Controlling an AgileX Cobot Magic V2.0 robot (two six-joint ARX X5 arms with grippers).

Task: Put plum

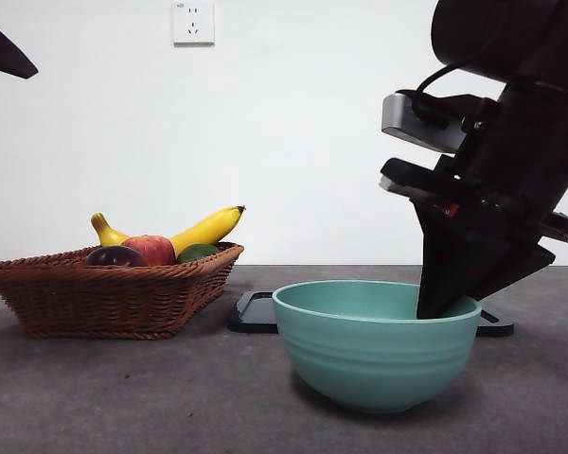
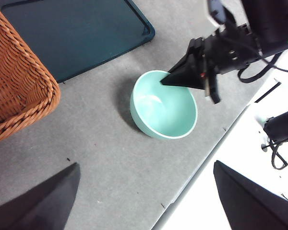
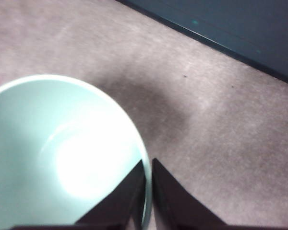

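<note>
Right wrist view: the right gripper [image 3: 148,191] is pinching the green bowl's [image 1: 376,345] rim between nearly closed jaws, apparently steadying it. The plum [image 1: 115,255] is lying well away, in the wicker basket [image 1: 114,298].

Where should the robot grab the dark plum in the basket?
Probably from straight above, jaws closing across the plum's round top. Only that top shows over the basket rim, and the red fruit sits close beside it, so its sides look blocked.
</note>
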